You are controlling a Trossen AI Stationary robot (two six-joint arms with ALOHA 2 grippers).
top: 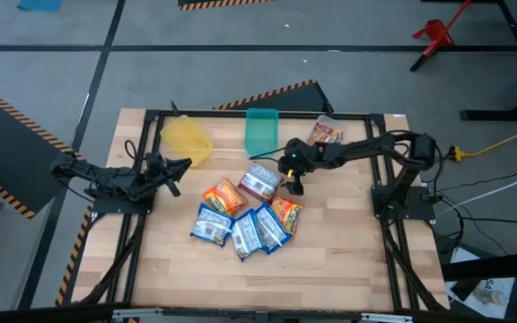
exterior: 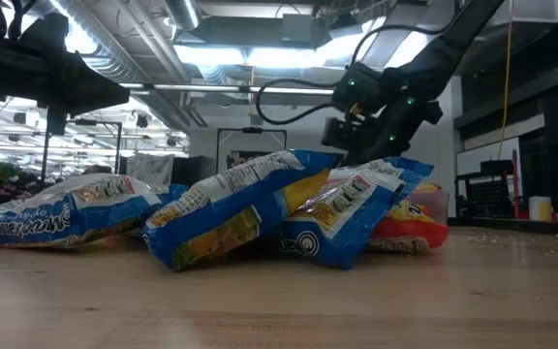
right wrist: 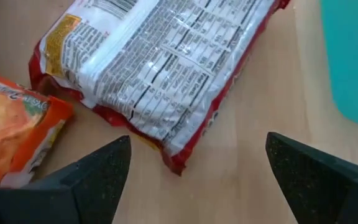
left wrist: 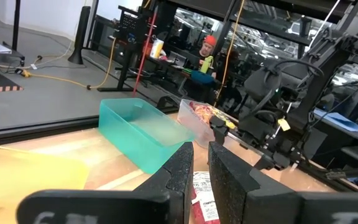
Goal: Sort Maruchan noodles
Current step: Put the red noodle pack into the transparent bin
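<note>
Though glossy, red-edged packet (right wrist: 160,68) face-down

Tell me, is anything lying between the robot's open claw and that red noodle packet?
Nothing: in the right wrist view only bare wood separates the right gripper, its fingers wide apart, from the red packet.

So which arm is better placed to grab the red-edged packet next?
The right. Its claw hangs open beside the red-edged packet, which fills its wrist view between the fingers. The left claw waits near the yellow bin, shut.

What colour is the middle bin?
Teal bin, clearest in the high view.
</note>
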